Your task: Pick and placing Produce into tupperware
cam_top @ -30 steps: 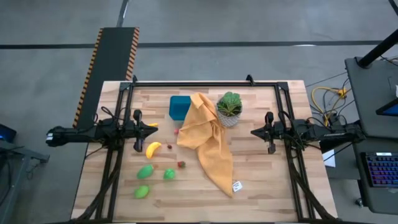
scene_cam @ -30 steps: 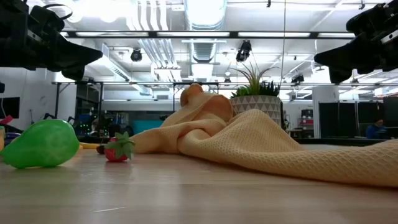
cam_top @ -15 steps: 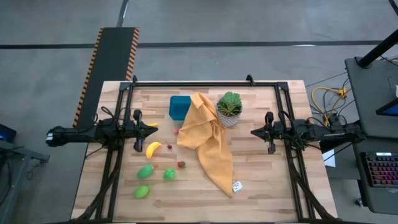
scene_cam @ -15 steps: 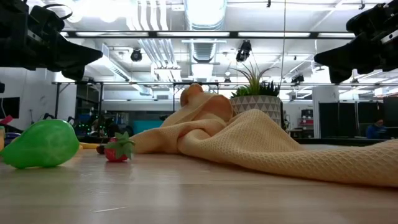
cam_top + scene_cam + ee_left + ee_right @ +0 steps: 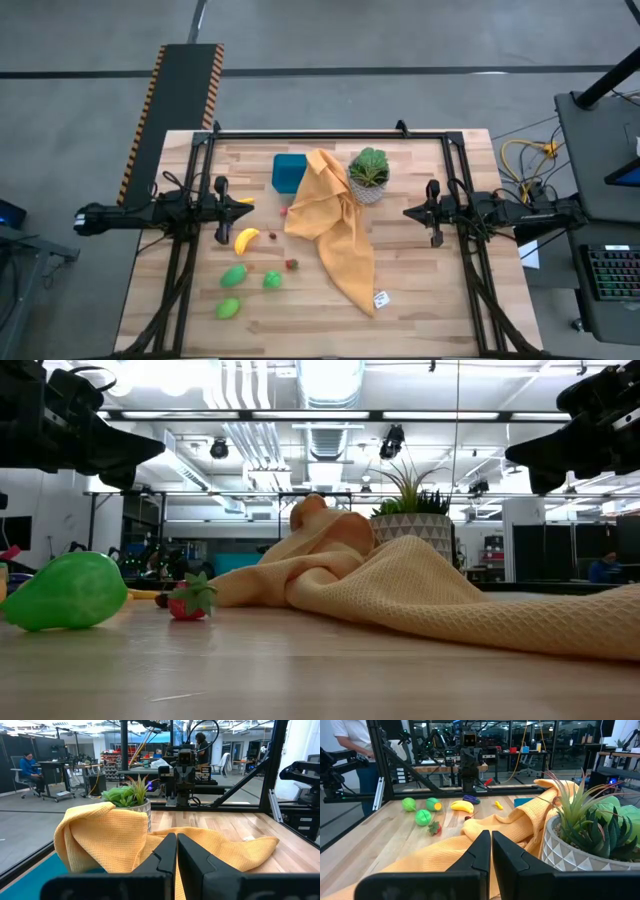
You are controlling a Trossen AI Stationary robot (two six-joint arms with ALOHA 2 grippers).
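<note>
1. While both arms wait above the desk's side edges, the left gripper (image 5: 246, 208) and right gripper (image 5: 408, 212) keep their fingers pressed together, pinching nothing.
2. Nearest the front-left corner lie three green pieces (image 5: 234, 276), with a strawberry (image 5: 292, 264) beside the yellow cloth (image 5: 337, 235).
3. Behind them lies the banana (image 5: 246, 239).
4. Farthest back stands the tupperware (image 5: 288, 172), touching the cloth, near the potted plant (image 5: 368, 174).
</note>
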